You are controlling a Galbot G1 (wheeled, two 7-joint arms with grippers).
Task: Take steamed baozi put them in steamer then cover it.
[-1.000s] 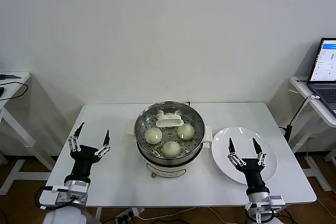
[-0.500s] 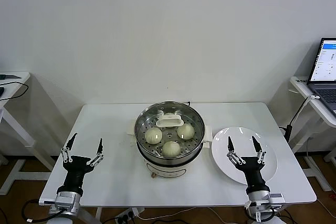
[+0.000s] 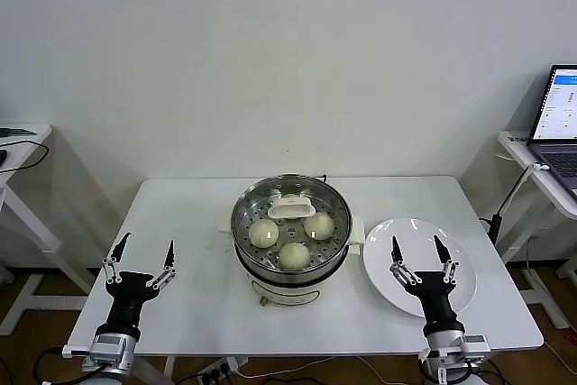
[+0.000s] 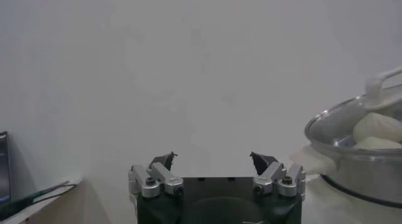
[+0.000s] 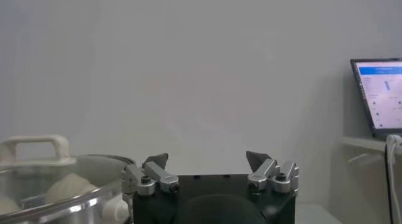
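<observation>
A: Where are the steamed baozi?

B: Inside the steamer, which sits mid-counter. Three buns show through the glass; any fourth I cannot make out. The cover is on the steamer, its white handle toward the wall side.

A: And the left tool?

B: To the steamer's left, at the counter's near-left edge, well apart from the pot. Fingers point toward the wall, spread wide, gripping nothing.

A: The right tool?

B: To the steamer's right, over the white plate that lies just beside the pot. Its fingers also stand apart, with nothing between them.

A: Anything else around?

B: A laptop on a side desk, far to the steamer's right.
</observation>
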